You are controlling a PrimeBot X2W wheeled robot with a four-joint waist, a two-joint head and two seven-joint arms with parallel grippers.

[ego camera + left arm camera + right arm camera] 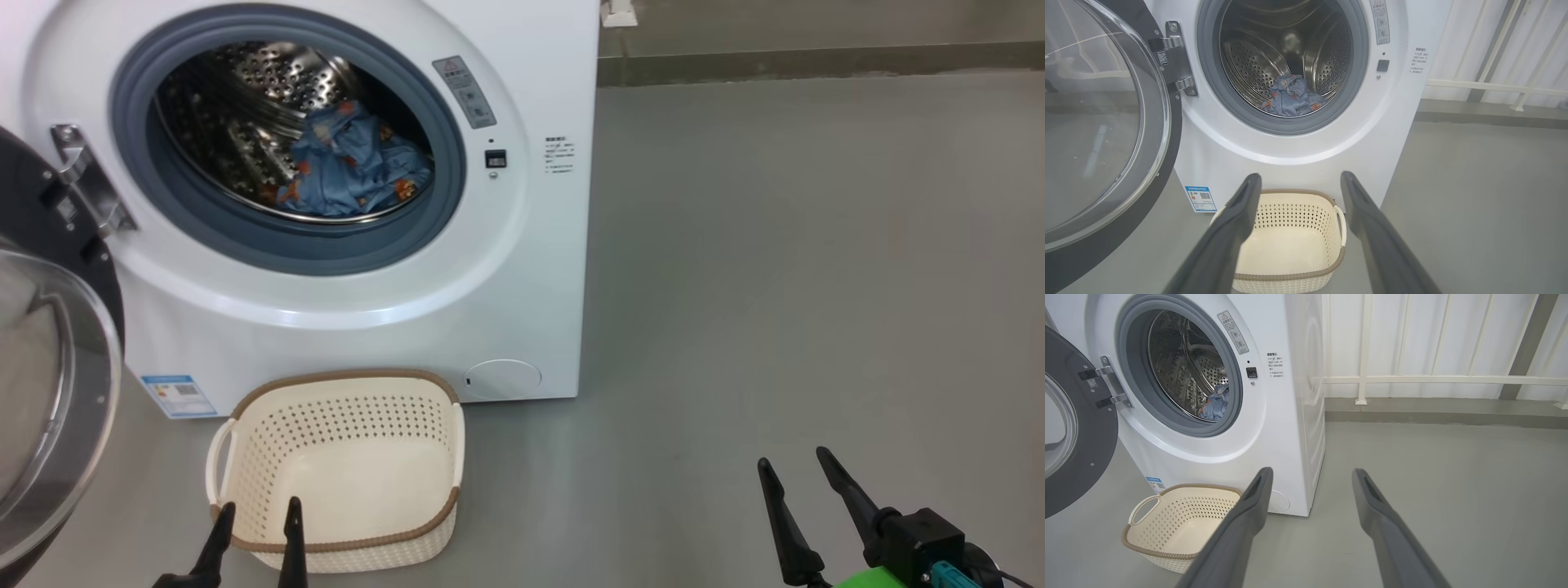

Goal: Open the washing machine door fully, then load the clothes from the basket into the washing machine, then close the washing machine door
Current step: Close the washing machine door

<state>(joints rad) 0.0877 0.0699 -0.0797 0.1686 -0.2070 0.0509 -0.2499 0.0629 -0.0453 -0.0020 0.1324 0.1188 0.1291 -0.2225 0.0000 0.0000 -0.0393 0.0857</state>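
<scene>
The washing machine door (49,367) is hanging wide open at the left of the white washing machine (522,269). Blue clothes (351,167) are lying in the drum (245,106), and the basket (351,420) in front is sitting empty. The left gripper (260,505) and right gripper (792,457) are hovering open, holding nothing. The door is probably rigid, weighty, glossy and slippery, so pushing its black rim (1175,122) far from the hinge (86,175) looks best.

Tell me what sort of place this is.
Probably a laundry corner in a utility room or on a balcony: a white front-loading washing machine stands on a bare grey floor, a basket before it, and a white railing runs behind.
</scene>
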